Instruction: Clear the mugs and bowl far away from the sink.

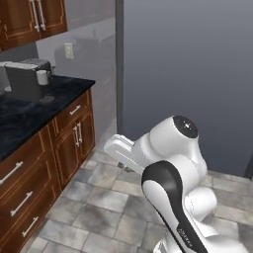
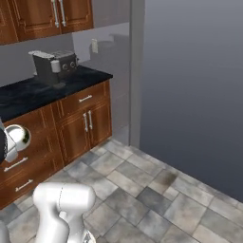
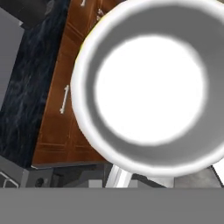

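The tool, pinched nearly shut, seems to grip the white mug (image 3: 151, 87) right in front of it, mouth toward the camera, apparently carrying it toward the dark counter (image 3: 30, 87) beyond.

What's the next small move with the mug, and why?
Probably raise the white mug and carry it toward the dark counter beside the coffee machine. The jaws appear shut on the mug, which hangs in front of the drawer fronts, below the counter top. It needs height before it can go over the edge onto the bare stretch.
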